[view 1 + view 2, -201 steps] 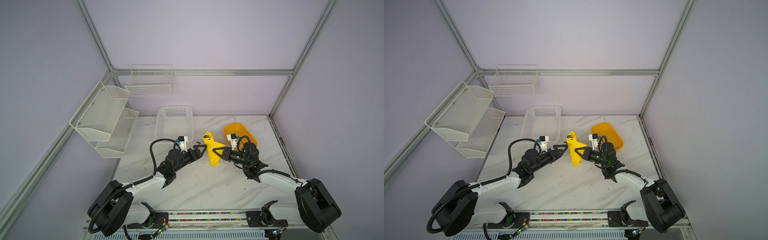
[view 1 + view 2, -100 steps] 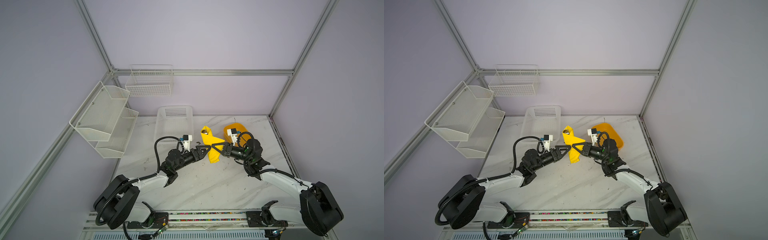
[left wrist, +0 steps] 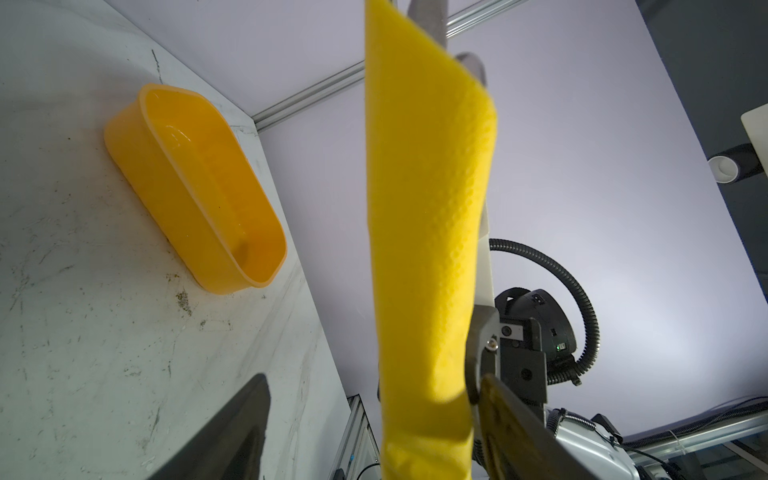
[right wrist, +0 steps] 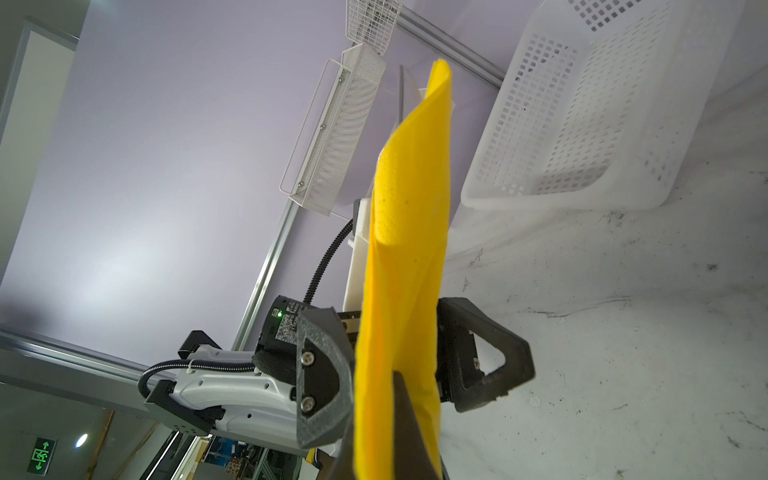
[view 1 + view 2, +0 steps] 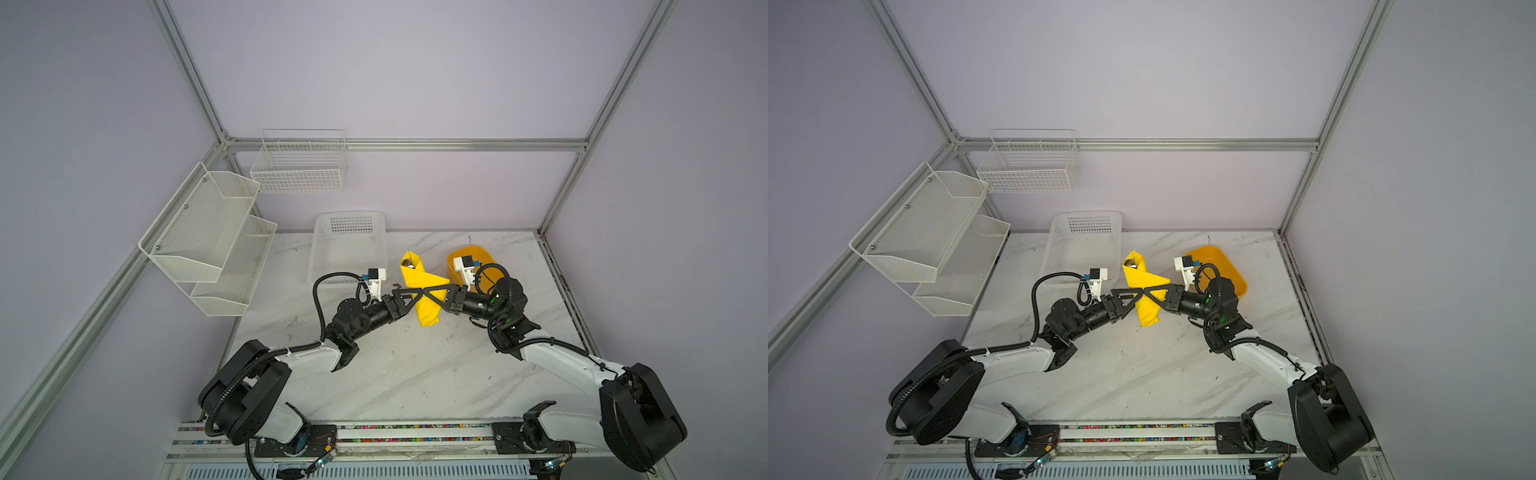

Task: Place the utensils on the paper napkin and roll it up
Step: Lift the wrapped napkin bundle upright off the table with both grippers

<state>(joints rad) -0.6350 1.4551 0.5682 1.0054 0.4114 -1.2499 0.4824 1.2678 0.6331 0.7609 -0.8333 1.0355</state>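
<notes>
The paper napkin [image 5: 426,309] [image 5: 1146,313] is a yellow roll held tilted above the marble table, between both arms. Silver tips of the utensils [image 3: 428,16] poke out of its upper end; the rest is wrapped inside. My right gripper [image 5: 428,292] [image 4: 395,415] is shut on the roll's lower middle. My left gripper [image 5: 415,296] [image 3: 370,415] is open, with one finger on each side of the roll [image 3: 428,208]. Bare table shows between one finger and the paper. In the right wrist view the left gripper's fingers [image 4: 324,365] flank the roll [image 4: 407,249].
An orange-yellow plastic tub [image 5: 478,259] [image 3: 195,187] stands right behind the right wrist. A white perforated basket [image 5: 349,245] [image 4: 582,124] sits at the back centre. Mesh shelves [image 5: 208,232] and a wire basket [image 5: 299,166] hang on the left and back walls.
The right arm has lifted the roll and carried it slightly left. The left gripper has slid in until its fingers straddle the roll, and its jaws have narrowed.
</notes>
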